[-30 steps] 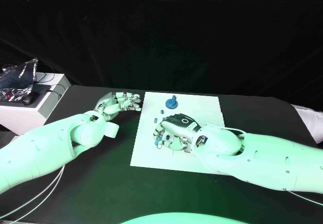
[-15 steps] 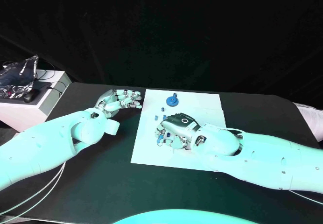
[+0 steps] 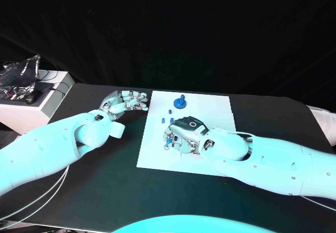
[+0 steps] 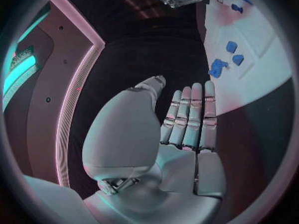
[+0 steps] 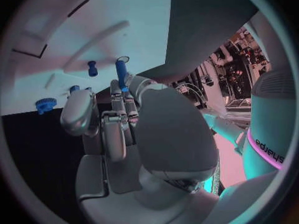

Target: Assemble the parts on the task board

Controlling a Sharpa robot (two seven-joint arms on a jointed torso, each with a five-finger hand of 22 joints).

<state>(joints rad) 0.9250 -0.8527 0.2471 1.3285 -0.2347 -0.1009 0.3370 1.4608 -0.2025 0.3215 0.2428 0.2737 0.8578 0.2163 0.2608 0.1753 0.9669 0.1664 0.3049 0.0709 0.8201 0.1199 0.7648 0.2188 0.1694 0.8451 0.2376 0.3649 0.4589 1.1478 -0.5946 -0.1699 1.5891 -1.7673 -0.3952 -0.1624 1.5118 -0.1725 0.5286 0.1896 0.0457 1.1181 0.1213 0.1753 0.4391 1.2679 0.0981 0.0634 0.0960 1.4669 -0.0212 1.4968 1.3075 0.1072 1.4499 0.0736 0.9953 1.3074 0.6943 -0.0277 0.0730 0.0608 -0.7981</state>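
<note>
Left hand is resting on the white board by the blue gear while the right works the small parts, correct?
Not quite. In the head view the left hand hovers over the black table beside the task board, not on it. The right hand is over the small parts.

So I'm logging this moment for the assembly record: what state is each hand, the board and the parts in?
left hand: open, holds nothing, over the black table beside the board.
right hand: over the board, pinches a blue pin.
task board: flat on the table.
blue gear: on the board's far end, untouched.
small blue parts: loose on the board.
</note>
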